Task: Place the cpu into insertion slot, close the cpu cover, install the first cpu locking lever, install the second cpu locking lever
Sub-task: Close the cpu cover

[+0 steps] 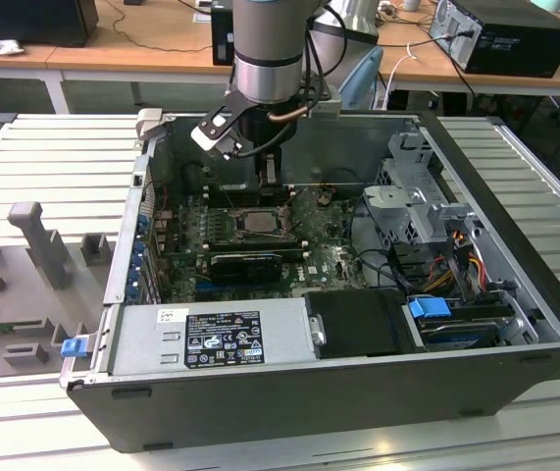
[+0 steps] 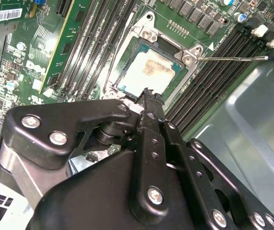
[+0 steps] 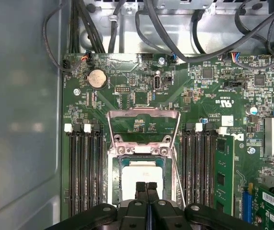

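1. Exterior view: gripper (image 1: 268,179) inside the open computer case (image 1: 358,402), tip just above the socket area of the green motherboard (image 1: 324,260).
2. Gripper state, both wrist views: fingers (image 3: 141,191) pressed together, nothing held between them.
3. cpu (image 3: 141,176): flat in the insertion slot (image 3: 113,165), silvery face up, a smudge of residue on it.
4. Governing relation: cpu directly under and just ahead of the fingertips, which sit over the chip's near edge. Very close; contact impossible to tell.
5. cpu cover (image 3: 144,114): open, on the far side of the cpu from the gripper, hinged along the slot's far edge, window showing bare board through it. Long edge crosswise to the line of the fingers.
6. locking lever (image 3: 175,167): thin wire rod running alongside the slot, between it and the memory slots (image 3: 196,167). Free end out over those slots in the second wrist view; judged unlatched.
7. Progress, as a judgement: chip placed, cover not yet closed.
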Controlling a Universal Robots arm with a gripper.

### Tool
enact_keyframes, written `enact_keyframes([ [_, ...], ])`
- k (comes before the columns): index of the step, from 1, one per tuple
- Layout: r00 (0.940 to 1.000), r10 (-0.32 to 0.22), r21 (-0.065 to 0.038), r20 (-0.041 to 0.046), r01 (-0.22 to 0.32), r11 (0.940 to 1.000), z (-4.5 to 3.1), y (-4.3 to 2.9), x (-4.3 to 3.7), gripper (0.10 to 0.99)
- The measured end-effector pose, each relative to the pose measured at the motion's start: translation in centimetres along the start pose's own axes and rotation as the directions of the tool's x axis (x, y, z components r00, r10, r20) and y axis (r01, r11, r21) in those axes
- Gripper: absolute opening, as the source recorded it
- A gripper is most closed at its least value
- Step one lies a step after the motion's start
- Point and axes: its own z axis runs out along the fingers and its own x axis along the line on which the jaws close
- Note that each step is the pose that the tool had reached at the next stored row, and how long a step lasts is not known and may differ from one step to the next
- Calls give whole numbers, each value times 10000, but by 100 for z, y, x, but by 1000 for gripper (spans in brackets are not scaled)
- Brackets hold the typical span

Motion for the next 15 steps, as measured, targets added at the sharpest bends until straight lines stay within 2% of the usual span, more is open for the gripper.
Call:
enact_keyframes([
  [15, 10000, -1, 2, 2, 1, 10000, -64, 2, 3, 106],
])
